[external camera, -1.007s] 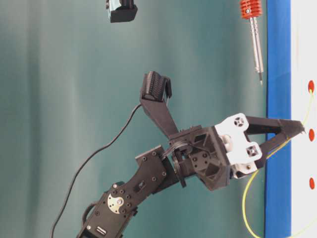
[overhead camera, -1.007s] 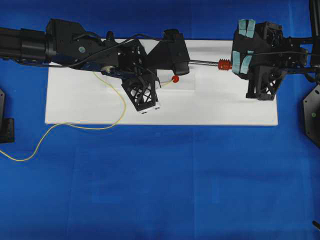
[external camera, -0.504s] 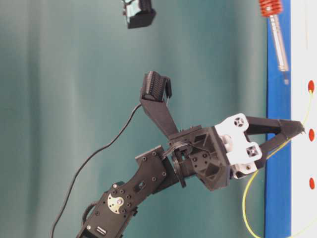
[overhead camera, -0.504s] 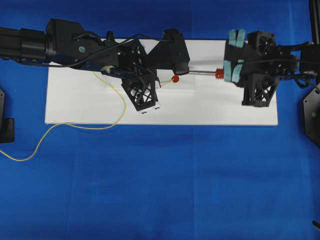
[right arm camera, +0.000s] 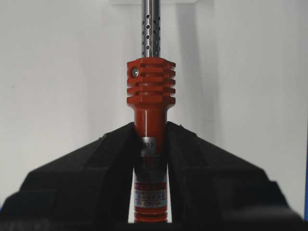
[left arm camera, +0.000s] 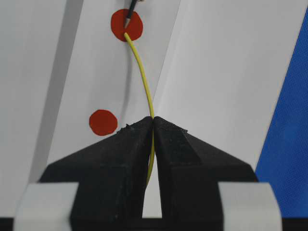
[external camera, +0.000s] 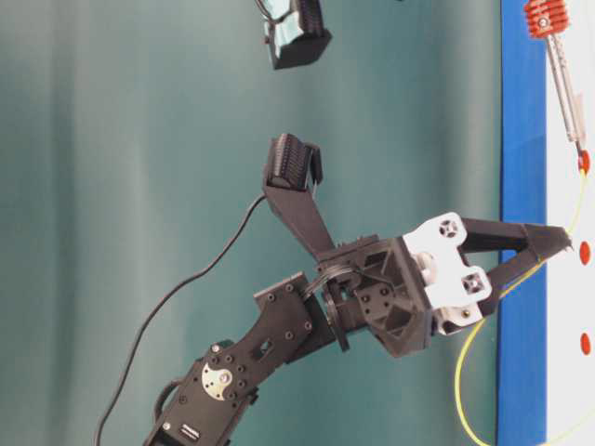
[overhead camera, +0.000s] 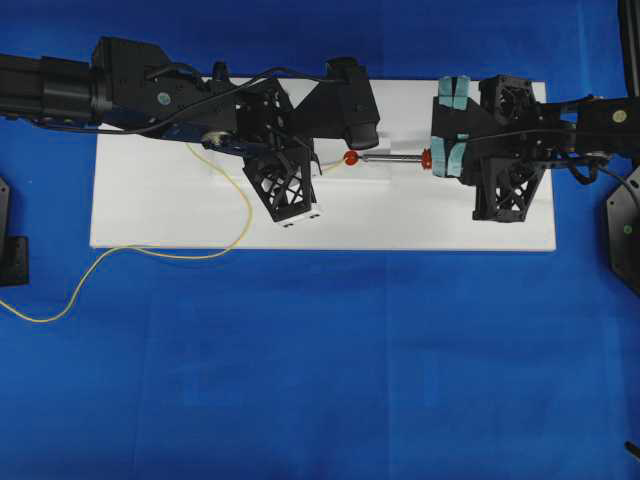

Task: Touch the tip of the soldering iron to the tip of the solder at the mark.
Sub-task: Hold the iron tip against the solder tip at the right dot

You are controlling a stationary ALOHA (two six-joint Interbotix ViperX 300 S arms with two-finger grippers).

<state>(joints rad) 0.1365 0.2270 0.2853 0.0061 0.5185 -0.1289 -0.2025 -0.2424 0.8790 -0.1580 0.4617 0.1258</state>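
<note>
Soldering iron (overhead camera: 392, 157) level, tip leftward at solder (left arm camera: 141, 72) end.

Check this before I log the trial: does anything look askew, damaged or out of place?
Nothing stands out. The left gripper pinches the solder, whose tip nearly meets the soldering iron tip on a red mark. The right gripper holds the iron straight over the white board.

One soldering iron (overhead camera: 395, 157); one solder (overhead camera: 236, 205); three red marks (external camera: 584, 253).
</note>
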